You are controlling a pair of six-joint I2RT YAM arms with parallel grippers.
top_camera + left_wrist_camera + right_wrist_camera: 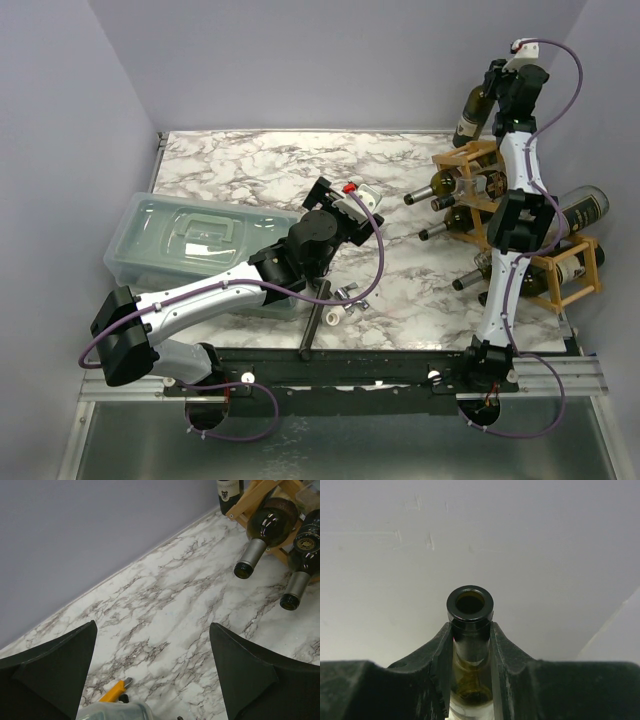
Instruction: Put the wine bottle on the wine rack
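The left gripper (152, 626) stands wide open above the marble table (165, 595), bottles (270, 522) in the wine rack (250, 499) beyond.

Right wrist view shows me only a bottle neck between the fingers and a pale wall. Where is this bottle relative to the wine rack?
Observer: The right gripper holds the wine bottle just behind the far end of the wine rack, apparently not yet in a cell.
Operator: Are other bottles already stored?
Observer: Yes, several bottles lie in its cells, necks pointing left.
Operator: And the left gripper?
Observer: The left gripper is open and empty, above the marble table.
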